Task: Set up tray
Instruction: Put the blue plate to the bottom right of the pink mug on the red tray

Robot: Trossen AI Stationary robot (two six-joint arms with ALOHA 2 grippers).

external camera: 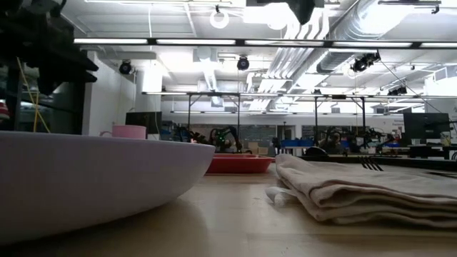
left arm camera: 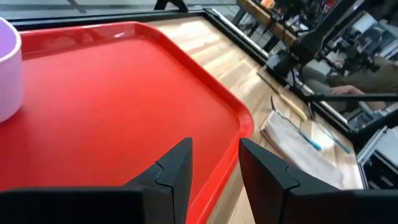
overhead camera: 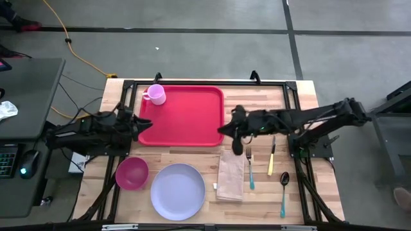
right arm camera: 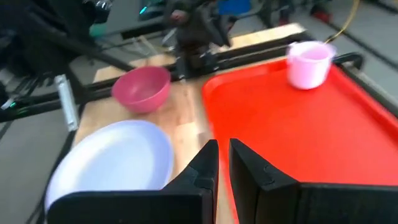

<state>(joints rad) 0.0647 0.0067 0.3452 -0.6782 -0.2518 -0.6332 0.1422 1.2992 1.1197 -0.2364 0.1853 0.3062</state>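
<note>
The left gripper sits at the tray's left edge, fingers parted, gripping nothing. The tray lies at the table's far middle – a cup in its far-left corner. The right gripper, pinched shut and empty, hangs at the tray's near-right corner.

arms — black, jointed | pincer fingers — dark, angular, wedge-shaped

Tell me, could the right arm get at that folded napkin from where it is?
Probably yes. The right tool, shut, hangs just beside the napkin, which lies bare on the table; the plate and the fork sit alongside it.
</note>
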